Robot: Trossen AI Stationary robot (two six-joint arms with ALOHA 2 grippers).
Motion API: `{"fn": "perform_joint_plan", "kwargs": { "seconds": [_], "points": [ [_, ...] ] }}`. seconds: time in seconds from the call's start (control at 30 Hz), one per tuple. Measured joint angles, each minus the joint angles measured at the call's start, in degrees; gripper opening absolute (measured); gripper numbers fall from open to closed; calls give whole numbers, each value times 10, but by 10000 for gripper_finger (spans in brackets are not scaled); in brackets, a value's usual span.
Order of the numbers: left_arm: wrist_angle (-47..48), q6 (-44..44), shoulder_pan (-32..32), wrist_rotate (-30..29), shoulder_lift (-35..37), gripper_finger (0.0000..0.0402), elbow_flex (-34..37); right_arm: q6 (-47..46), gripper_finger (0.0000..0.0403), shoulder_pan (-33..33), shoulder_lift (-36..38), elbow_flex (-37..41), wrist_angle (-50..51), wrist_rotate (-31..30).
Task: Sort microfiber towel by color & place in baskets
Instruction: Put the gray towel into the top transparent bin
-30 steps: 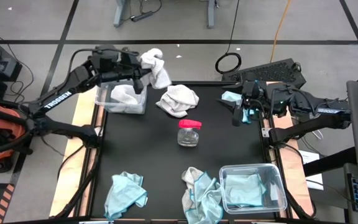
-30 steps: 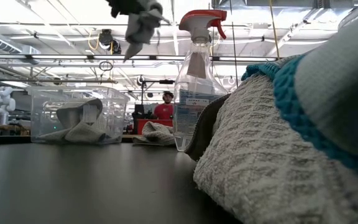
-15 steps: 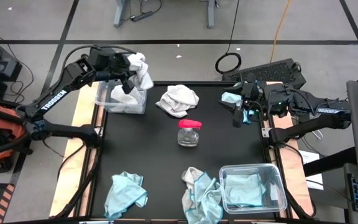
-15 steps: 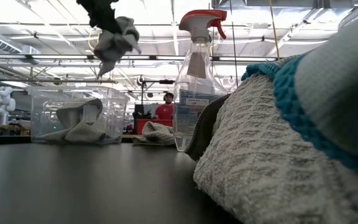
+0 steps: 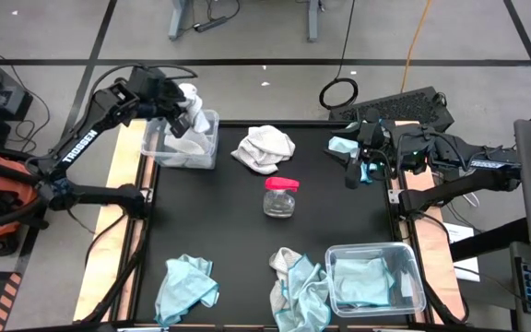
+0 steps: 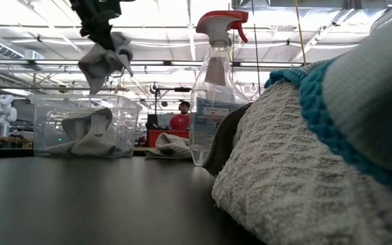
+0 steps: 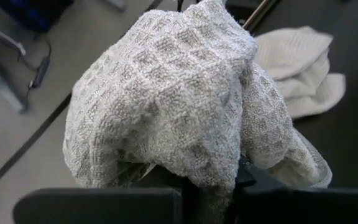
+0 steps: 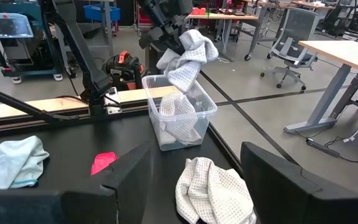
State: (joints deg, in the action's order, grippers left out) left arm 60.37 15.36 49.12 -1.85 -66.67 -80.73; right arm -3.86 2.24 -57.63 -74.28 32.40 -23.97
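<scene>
a: how far along is the sorting?
b: partway. the left gripper (image 5: pixel 181 103), jaws clamped on a white towel (image 5: pixel 188 100), hangs above the far basket (image 5: pixel 181 148), which holds one already.
a: what's left?
b: another white towel (image 5: pixel 264 148) beside that basket, and blue ones (image 5: pixel 186 285) well away. the right gripper (image 5: pixel 356 169) waits, open.

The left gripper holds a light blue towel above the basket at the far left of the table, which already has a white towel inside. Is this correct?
Not quite: the towel in the left gripper is white to light grey, not light blue, as the left wrist view shows. The rest is right: it hangs above the far-left basket, which already holds a white towel.
</scene>
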Motion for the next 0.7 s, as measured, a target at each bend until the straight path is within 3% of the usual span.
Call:
{"fn": "perform_joint_plan", "kwargs": {
  "seconds": [0.7],
  "points": [
    [-2,-56,56,2,-1,37,130,0,231,0,0,0,5,0]
  ]
}}
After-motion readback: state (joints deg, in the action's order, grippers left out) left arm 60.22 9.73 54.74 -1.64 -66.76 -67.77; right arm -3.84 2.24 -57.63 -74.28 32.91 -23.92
